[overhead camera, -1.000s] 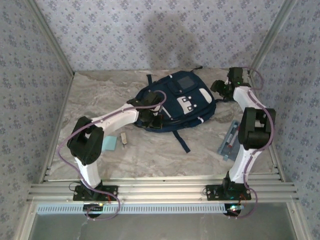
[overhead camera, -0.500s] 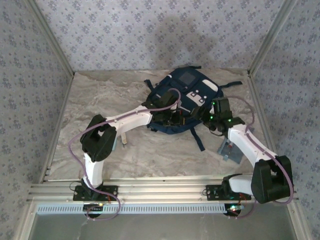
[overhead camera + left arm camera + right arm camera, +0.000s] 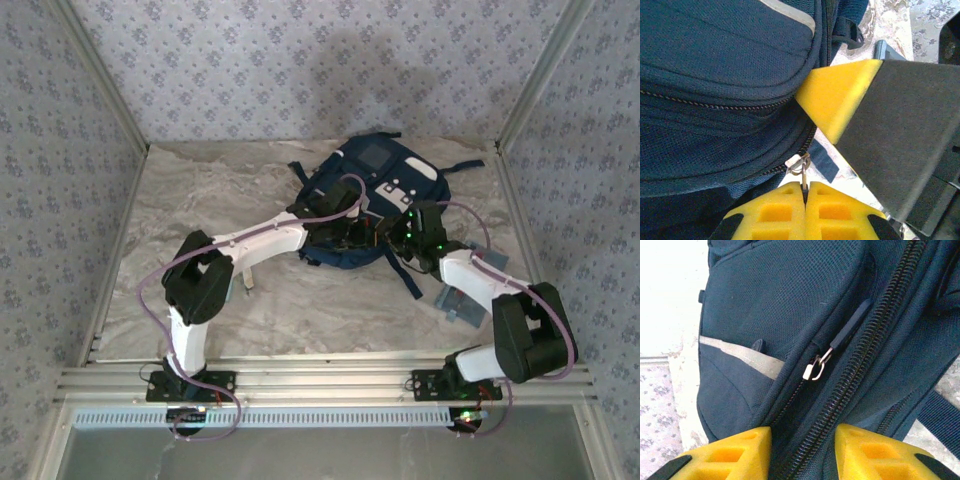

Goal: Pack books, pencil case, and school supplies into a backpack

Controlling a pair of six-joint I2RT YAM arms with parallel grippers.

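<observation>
The backpack [image 3: 385,175] is found lying flat on the surface [image 3: 200,200], toward 1 o'clock from its centre. The left end effector [image 3: 805,197] is closed on a metal zipper pull [image 3: 801,165] at the backpack's 7 o'clock edge. The right end effector [image 3: 802,450] is set at the 5 o'clock edge, its fingers [image 3: 730,452] parted with a zipper seam [image 3: 860,355] between them; whether the fabric is clamped cannot be told. The pencil case [image 3: 456,304] is noted at 4 o'clock of the backpack, partly covered by the right arm [image 3: 470,278].
</observation>
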